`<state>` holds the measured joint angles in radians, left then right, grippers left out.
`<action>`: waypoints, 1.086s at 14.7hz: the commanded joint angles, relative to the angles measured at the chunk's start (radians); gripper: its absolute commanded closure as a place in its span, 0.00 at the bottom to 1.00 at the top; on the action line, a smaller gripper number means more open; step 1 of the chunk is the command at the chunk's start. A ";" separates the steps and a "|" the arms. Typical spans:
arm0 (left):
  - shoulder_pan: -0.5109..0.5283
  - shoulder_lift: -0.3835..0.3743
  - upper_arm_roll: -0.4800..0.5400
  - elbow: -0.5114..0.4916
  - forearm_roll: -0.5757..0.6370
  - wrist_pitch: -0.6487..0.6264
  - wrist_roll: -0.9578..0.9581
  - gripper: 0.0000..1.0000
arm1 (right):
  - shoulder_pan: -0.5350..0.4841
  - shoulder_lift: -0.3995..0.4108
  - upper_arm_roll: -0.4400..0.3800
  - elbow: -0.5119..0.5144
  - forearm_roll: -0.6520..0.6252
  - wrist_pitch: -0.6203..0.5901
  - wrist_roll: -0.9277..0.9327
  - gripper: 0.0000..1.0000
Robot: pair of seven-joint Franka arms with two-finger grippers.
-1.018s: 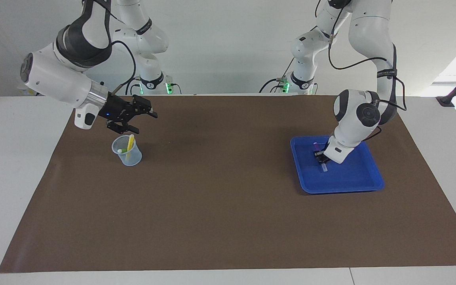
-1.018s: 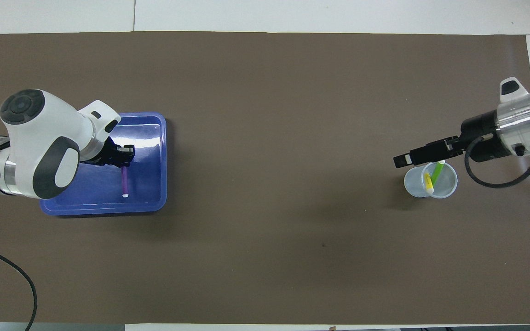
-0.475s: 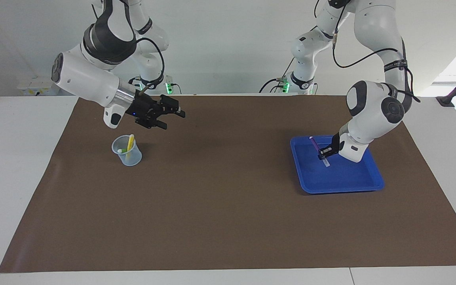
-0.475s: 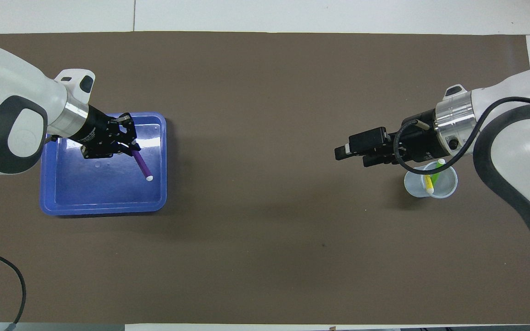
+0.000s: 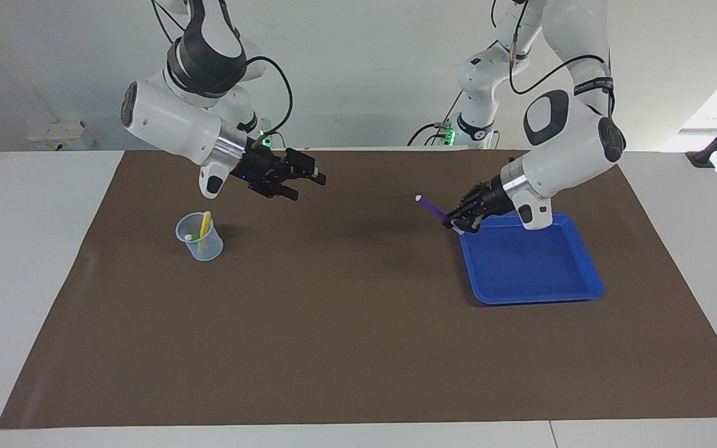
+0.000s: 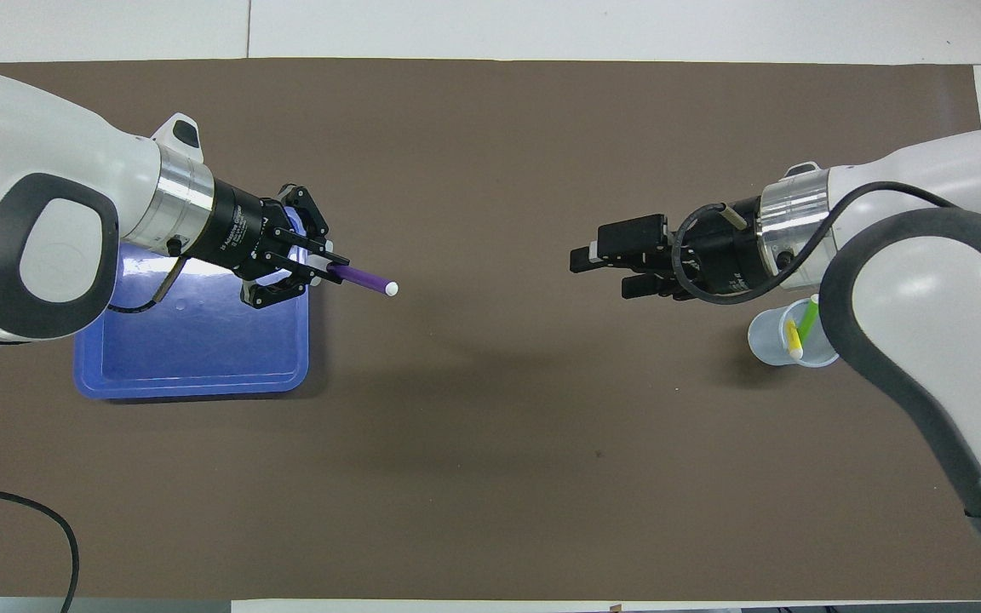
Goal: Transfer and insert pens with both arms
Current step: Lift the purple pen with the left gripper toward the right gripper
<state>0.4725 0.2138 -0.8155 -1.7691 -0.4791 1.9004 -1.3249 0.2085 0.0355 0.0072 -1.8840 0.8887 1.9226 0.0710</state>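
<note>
Table (image 5: 28, 261): white top; its middle is covered by a brown mat (image 6: 490, 443)
Left arm (image 6: 39, 247): comes in at its own end of the table; its forearm passes above the blue tray and points toward the middle of the mat
Right arm (image 6: 933, 255): comes in at its own end; its forearm passes above the clear cup and points toward the middle of the mat
Blue tray (image 5: 533, 274): lies flat on the mat toward the left arm's end; nothing is seen lying in it
Clear cup (image 5: 200, 239): stands upright on the mat toward the right arm's end; well apart from the tray
Left gripper (image 5: 461, 223): up in the air over the edge of the tray that faces the middle of the mat; fingers clamped on one end of the purple pen
Right gripper (image 5: 305, 185): up in the air over bare mat, just toward the middle from the cup; fingers spread apart, nothing between them; faces the left gripper across a wide gap
Purple pen (image 6: 363, 279): held aloft by the left gripper; sticks out past the fingertips with its whitish cap end toward the right gripper; touches nothing else
Green pen (image 6: 809, 317): leans inside the cup
Yellow pen (image 5: 204, 224): leans inside the cup beside the green one
</note>
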 commanded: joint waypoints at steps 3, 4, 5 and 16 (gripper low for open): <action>-0.021 -0.112 -0.007 -0.125 -0.192 0.115 -0.134 1.00 | 0.061 0.000 -0.003 -0.020 0.101 0.145 0.084 0.00; -0.032 -0.132 -0.007 -0.162 -0.235 0.143 -0.134 1.00 | 0.089 0.003 -0.003 -0.020 0.116 0.200 0.111 0.00; -0.034 -0.148 -0.007 -0.185 -0.275 0.163 -0.134 1.00 | 0.107 0.004 -0.003 -0.020 0.118 0.232 0.122 0.00; -0.140 -0.195 -0.005 -0.253 -0.386 0.302 -0.160 1.00 | 0.184 -0.002 -0.003 -0.041 0.053 0.259 0.085 0.27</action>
<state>0.3410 0.0546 -0.8305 -1.9934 -0.8401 2.1810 -1.4693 0.3892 0.0444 0.0071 -1.9067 0.9717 2.1794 0.1813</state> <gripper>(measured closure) 0.828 0.251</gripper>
